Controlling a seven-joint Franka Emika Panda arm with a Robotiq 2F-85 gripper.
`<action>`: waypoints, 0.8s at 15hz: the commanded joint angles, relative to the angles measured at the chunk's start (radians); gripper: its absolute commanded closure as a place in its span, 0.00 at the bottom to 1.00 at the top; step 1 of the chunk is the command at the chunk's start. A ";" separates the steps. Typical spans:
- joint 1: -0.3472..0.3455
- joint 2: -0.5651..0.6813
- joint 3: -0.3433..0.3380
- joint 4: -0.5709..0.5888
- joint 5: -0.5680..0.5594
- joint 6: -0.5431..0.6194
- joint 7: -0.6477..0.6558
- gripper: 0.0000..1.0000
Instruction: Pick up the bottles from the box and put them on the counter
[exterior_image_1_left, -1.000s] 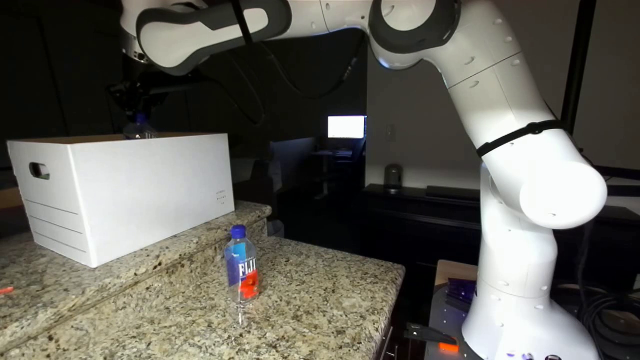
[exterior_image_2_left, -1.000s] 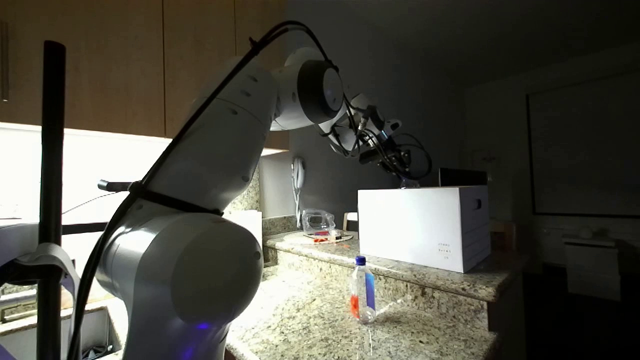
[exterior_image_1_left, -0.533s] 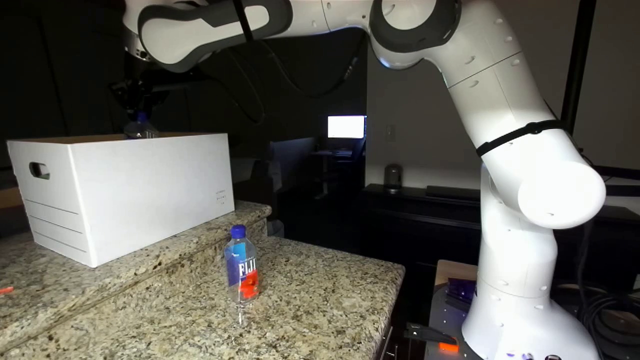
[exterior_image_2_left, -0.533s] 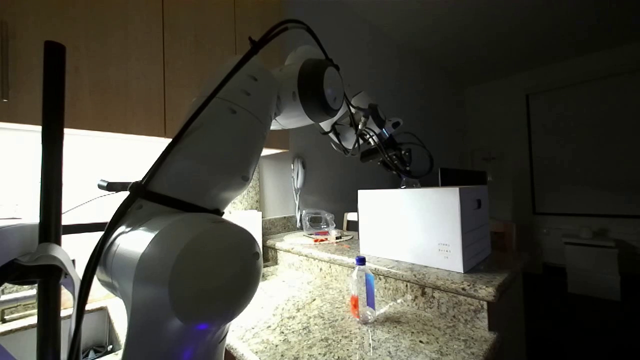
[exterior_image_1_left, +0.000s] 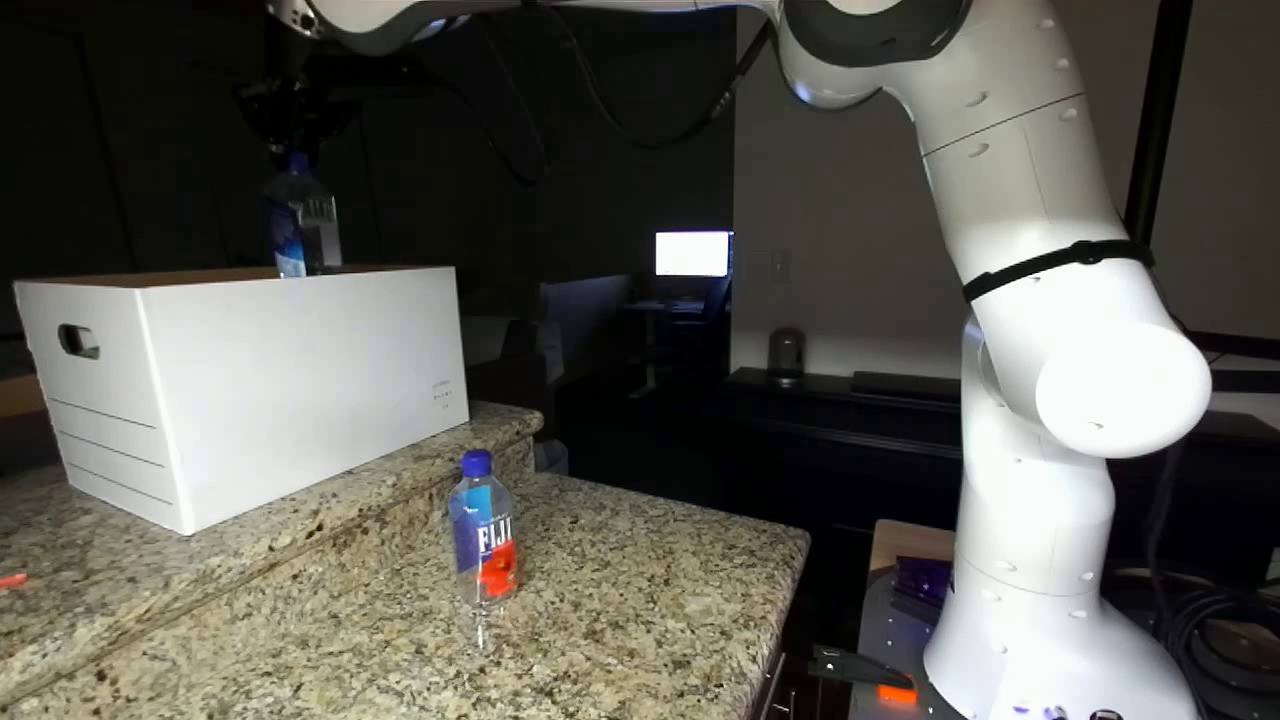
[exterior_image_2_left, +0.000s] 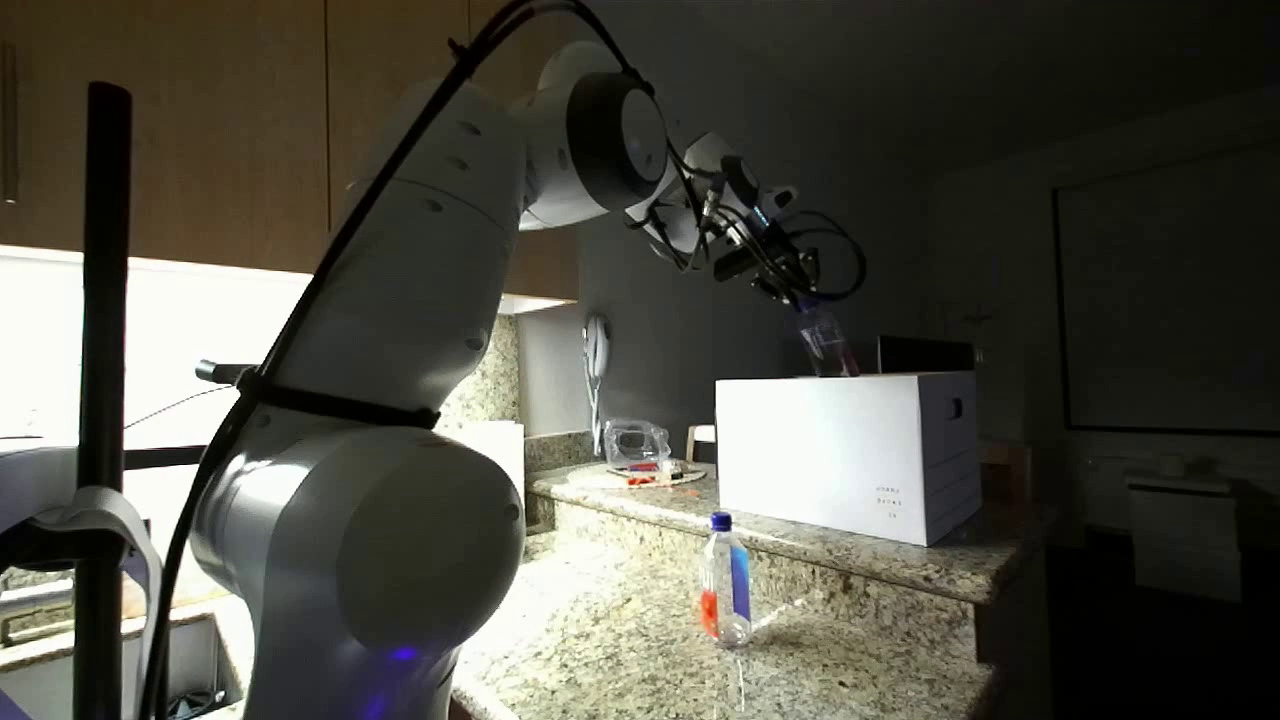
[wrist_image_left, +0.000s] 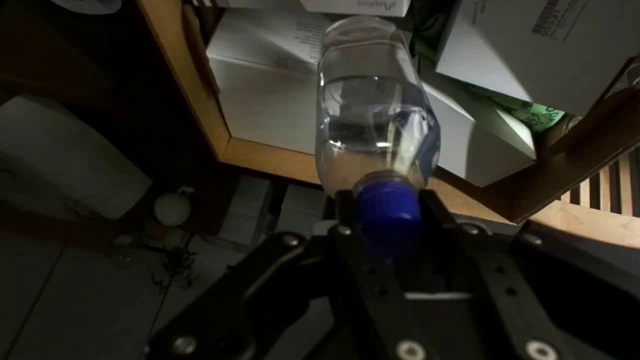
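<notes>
Bottle (wrist_image_left: 375, 120) of clear plastic, held cap-up in the end effector (wrist_image_left: 388, 220), with black fingers (wrist_image_left: 345, 207) drawn in tight on either side of a bright blue cap (wrist_image_left: 390, 202). Seen in the wrist view reaching out from between the fingertips: transparent from shoulder to base, rounded at the corners, flecked with pale glints and wrapped along one side by a dark blue label (wrist_image_left: 430, 140). Leaning in an exterior view, with a faint reddish tinge (exterior_image_2_left: 848, 362) near the bottom. Mostly above the rim of the box (exterior_image_1_left: 310, 400), with a base too near the rim line in both exterior views for telling whether just inside or just over.

Below the end effector, on the upper level of the speckled beige-and-brown granite table (exterior_image_1_left: 640, 600): the box, white and straight-sided, cut with a hand hole (exterior_image_1_left: 78, 341) and printed with thin ruled lines (exterior_image_1_left: 110, 448) at one end. Visible within, beyond the fingertips: white cartons (wrist_image_left: 270, 105) and a patch of green (wrist_image_left: 542, 116).

Standing upright on the lower level, well below the end effector and off toward the base of the arm (exterior_image_1_left: 1040, 600): another bottle (exterior_image_1_left: 483, 530), clear at the shoulder, capped in blue, lettered "FIJI" in white and vivid red-orange low on the front. Shown in an exterior view with blue down one side, red-orange at the other and clear plastic between.
</notes>
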 joint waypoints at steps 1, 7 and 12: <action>-0.011 -0.127 -0.002 -0.063 -0.008 -0.050 -0.062 0.84; -0.021 -0.286 -0.027 -0.128 0.006 -0.142 -0.111 0.84; -0.027 -0.438 -0.060 -0.313 0.032 -0.200 -0.172 0.84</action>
